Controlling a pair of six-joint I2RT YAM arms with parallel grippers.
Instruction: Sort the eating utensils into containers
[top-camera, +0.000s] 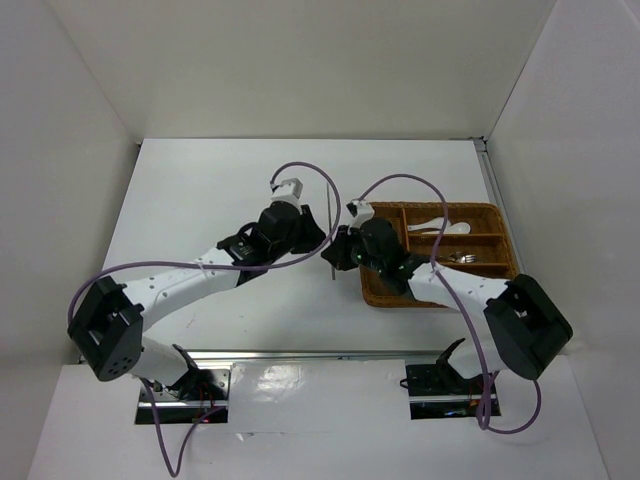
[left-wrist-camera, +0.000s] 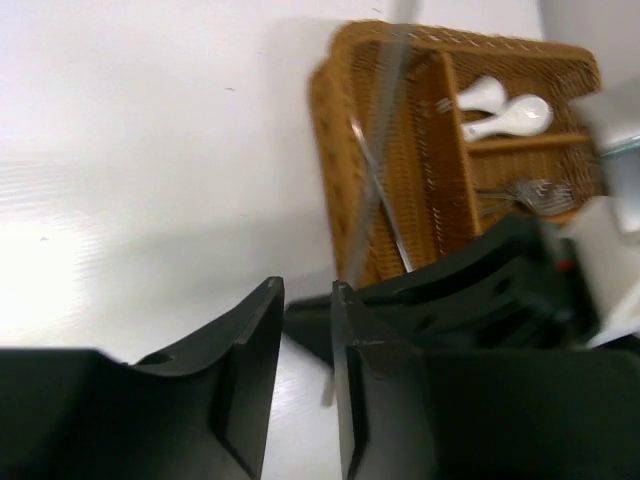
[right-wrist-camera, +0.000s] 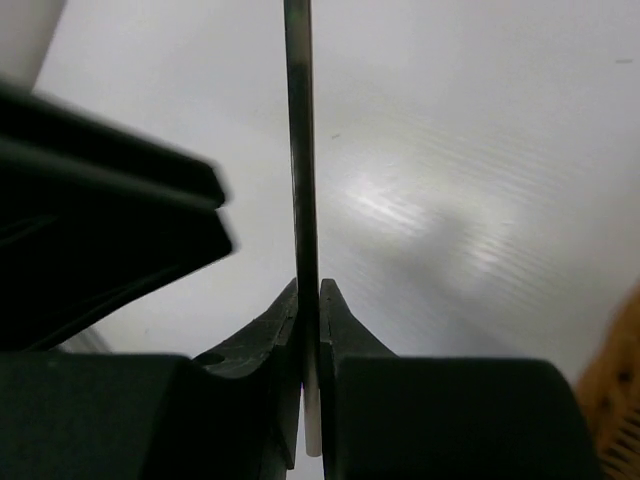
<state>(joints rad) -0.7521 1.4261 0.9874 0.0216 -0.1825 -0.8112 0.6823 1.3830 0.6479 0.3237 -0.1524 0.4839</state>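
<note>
My right gripper (right-wrist-camera: 308, 285) is shut on a thin dark chopstick (right-wrist-camera: 298, 150) with a pale end, held upright just left of the brown wicker tray (top-camera: 390, 297). My left gripper (left-wrist-camera: 305, 290) faces it from the left, jaws slightly parted. The blurred chopstick (left-wrist-camera: 385, 120) passes close by its right finger, and I see no grip on it. In the top view both grippers, left (top-camera: 322, 240) and right (top-camera: 340, 248), meet beside the tray's left wall. The tray (left-wrist-camera: 330, 130) holds two white spoons (left-wrist-camera: 505, 110), silver forks (left-wrist-camera: 535, 195) and a metal chopstick (left-wrist-camera: 385, 210) in its long section.
White walls enclose the table on the left, back and right. The tray lies at the right, close to the right wall. Purple cables loop over both arms above the table's middle.
</note>
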